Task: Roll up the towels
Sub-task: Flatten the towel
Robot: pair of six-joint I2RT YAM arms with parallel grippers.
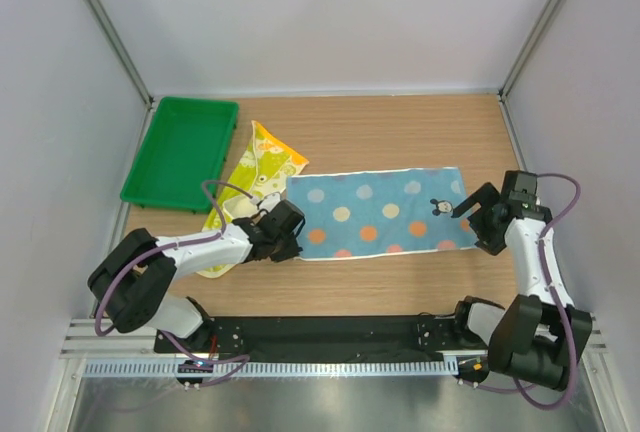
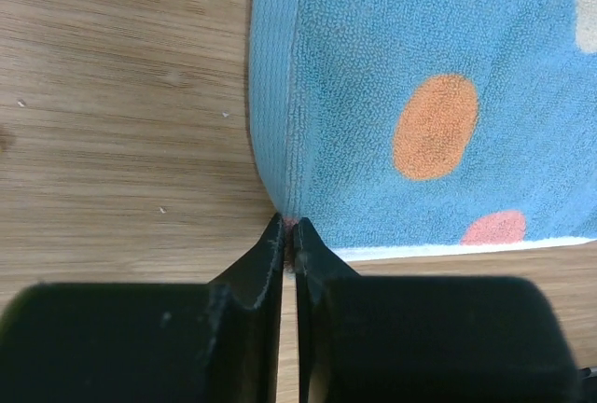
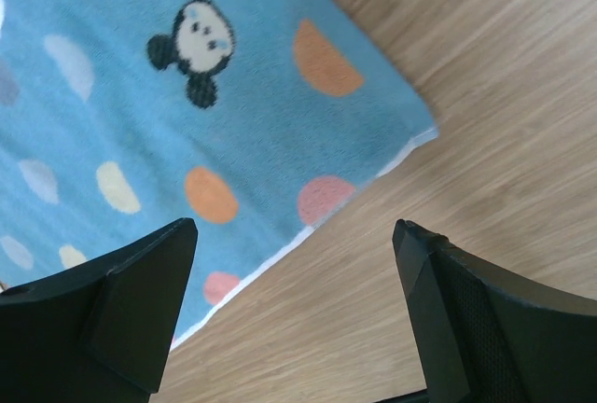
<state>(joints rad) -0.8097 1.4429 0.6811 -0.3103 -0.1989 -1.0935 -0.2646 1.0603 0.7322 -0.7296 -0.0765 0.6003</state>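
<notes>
At far left sits the green tray [image 1: 180, 152], the yellow-green towel [image 1: 262, 164] rumpled beside it. My left jaws pinch the near-left corner of the blue towel [image 1: 380, 212], spread flat on the worktop [image 1: 400, 122]. My right jaws stand wide open by its near-right corner.

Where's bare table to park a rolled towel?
Free: the wood strip between the back wall and the blue towel; the near strip between that towel and the arm bases. Crowded: left side, where green tray, yellow-green towel and left gripper bunch.
</notes>
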